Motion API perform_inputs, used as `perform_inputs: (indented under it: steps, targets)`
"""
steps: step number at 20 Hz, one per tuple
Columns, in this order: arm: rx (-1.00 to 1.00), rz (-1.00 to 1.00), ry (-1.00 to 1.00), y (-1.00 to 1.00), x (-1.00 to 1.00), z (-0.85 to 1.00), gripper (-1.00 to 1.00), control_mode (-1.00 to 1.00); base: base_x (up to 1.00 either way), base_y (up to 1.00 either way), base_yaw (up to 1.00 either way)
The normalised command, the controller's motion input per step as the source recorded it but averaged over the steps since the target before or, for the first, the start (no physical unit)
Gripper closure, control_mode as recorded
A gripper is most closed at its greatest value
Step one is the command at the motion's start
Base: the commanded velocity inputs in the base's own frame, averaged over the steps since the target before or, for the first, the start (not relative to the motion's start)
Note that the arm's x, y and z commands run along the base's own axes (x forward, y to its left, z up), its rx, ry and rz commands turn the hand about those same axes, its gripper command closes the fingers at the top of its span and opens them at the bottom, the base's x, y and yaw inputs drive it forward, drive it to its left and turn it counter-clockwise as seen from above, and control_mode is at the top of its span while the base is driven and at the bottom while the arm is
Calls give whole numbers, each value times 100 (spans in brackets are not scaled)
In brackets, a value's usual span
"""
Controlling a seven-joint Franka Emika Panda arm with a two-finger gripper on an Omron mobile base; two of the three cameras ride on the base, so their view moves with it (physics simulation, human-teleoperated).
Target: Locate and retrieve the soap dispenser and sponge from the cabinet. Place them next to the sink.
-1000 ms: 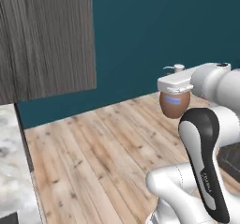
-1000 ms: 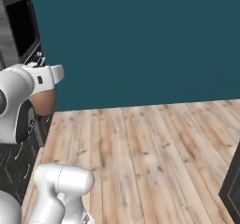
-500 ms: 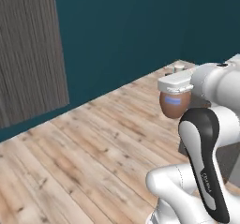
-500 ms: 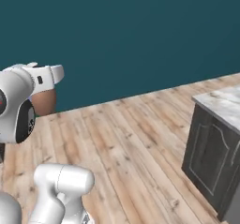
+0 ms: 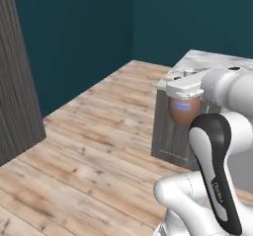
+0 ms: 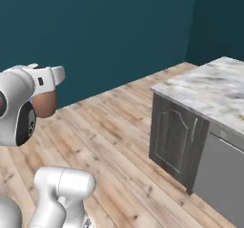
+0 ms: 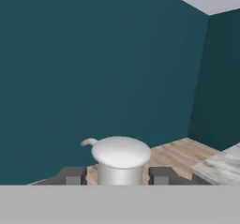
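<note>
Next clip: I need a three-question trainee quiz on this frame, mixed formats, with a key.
1. True or false: the soap dispenser is standing on the marble counter.
2. Multiple choice: what sits between the gripper fingers in the hand view? A) a sponge B) the dispenser's white pump top C) nothing
3. Short answer: what covers the floor in the left base view?

Key:
1. False. It is held in the air by the gripper, away from the counter.
2. B
3. Light wood planks.
</note>
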Motion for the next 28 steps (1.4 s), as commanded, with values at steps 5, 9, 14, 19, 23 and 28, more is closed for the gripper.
perform_inputs:
  steps: [5, 9, 14, 19, 23, 28]
  targets:
    - [0, 0, 0, 0, 0, 0, 100, 100, 0, -1, -49]
    - [0, 0, 0, 0, 0, 0, 100, 100, 0, 0, -50]
    - [0, 0, 0, 0, 0, 0, 100, 100, 0, 0, -50]
    - [0, 0, 0, 0, 0, 0, 100, 100, 0, 0, -50]
    - [0, 0, 0, 0, 0, 0, 100, 100, 0, -9, -44]
    - [0, 0, 0, 0, 0, 0, 100, 100, 4, -20, -40]
